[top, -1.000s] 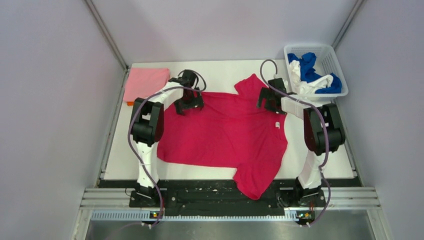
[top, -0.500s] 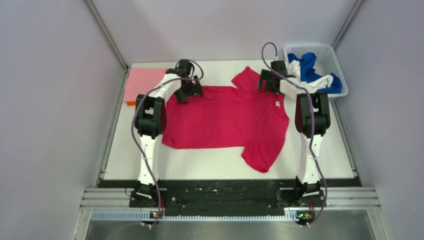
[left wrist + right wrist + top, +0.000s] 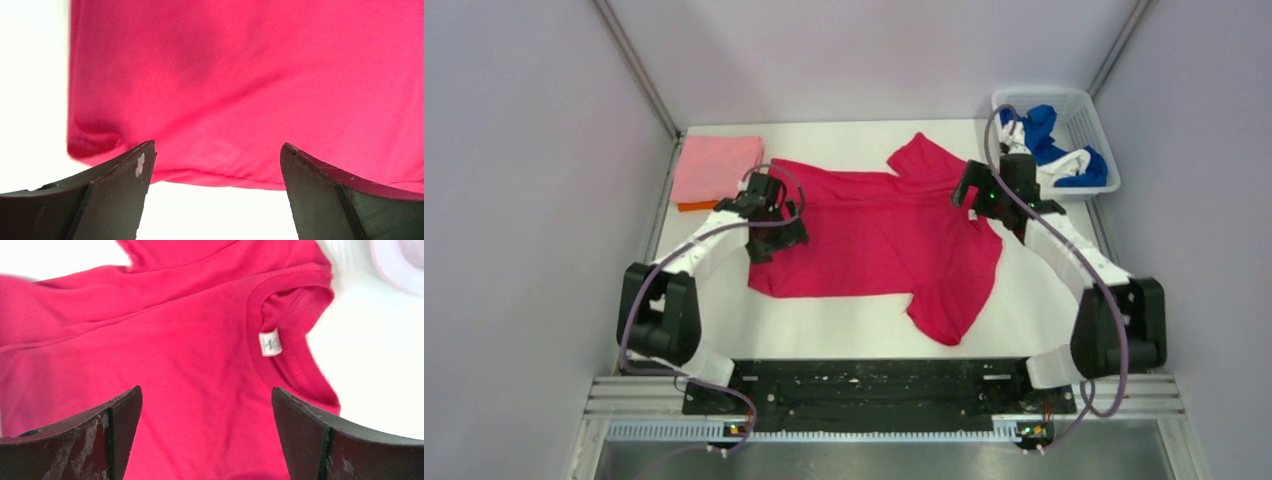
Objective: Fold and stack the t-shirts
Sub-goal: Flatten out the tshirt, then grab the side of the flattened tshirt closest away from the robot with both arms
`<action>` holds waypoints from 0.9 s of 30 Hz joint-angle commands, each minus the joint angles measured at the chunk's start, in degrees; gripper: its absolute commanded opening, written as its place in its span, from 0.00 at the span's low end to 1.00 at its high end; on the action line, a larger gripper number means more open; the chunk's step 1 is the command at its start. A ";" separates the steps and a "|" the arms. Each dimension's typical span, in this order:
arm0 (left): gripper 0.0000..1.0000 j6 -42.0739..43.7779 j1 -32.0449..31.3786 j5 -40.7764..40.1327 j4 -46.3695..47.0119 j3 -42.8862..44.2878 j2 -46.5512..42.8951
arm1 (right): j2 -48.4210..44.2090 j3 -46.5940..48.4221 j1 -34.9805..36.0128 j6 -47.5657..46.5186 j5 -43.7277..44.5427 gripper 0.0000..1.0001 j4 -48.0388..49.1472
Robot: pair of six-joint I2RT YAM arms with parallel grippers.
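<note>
Neck tag (image 3: 270, 344) on crimson-pink t-shirt (image 3: 190, 365), print illegible

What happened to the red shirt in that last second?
The left gripper and right gripper dragged the crimson shirt away from the table's near edge, then let go; both now hover open above it, drawn back toward their bases. The folded pink shirt and the basket stayed put.

open table (image 3: 844, 325) strip nearer than crimson shirt (image 3: 884, 235), pink shirt (image 3: 714, 165) blocking far-left corner, basket (image 3: 1089, 115) far-right
</note>
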 commanded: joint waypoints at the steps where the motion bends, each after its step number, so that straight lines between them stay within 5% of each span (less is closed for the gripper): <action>1: 0.99 -2.78 0.18 -3.71 1.99 -11.60 -7.24 | -12.45 -11.35 0.55 5.49 -5.84 0.99 8.12; 8: 0.99 -5.11 0.19 -6.74 1.51 -19.99 -11.12 | -20.62 -17.60 0.50 6.53 -5.50 0.99 7.13; 17: 0.99 -14.56 0.19 -21.51 -14.37 -24.94 -21.14 | -21.51 -18.98 0.48 7.68 -6.52 0.99 6.84; 27: 0.90 -19.47 0.52 -22.46 -4.76 -24.55 -20.39 | -26.58 -23.97 2.30 10.10 -5.38 0.99 4.55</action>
